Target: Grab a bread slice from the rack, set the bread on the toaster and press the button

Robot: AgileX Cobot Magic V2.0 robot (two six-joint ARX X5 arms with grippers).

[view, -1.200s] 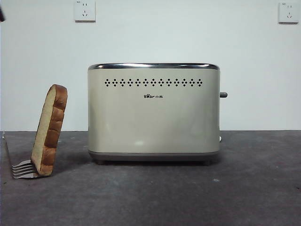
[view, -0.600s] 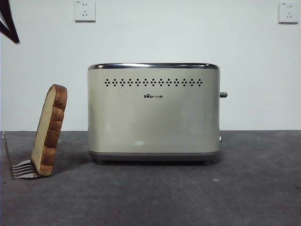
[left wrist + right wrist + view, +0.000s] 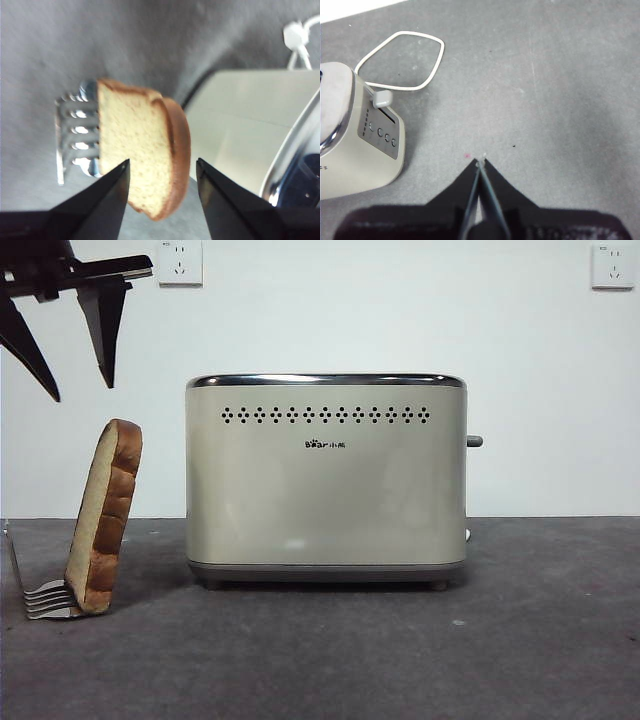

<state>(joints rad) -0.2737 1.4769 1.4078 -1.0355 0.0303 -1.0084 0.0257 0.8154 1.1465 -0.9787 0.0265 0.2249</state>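
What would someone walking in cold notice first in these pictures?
Probably the big cream toaster filling the middle of the grey table, its small lever button sticking out of one narrow side. Next, the slice of bread leaning upright in the little wire rack beside it. Above the bread, the left end effector hangs open, not touching the slice, while the right end effector waits shut over bare table.
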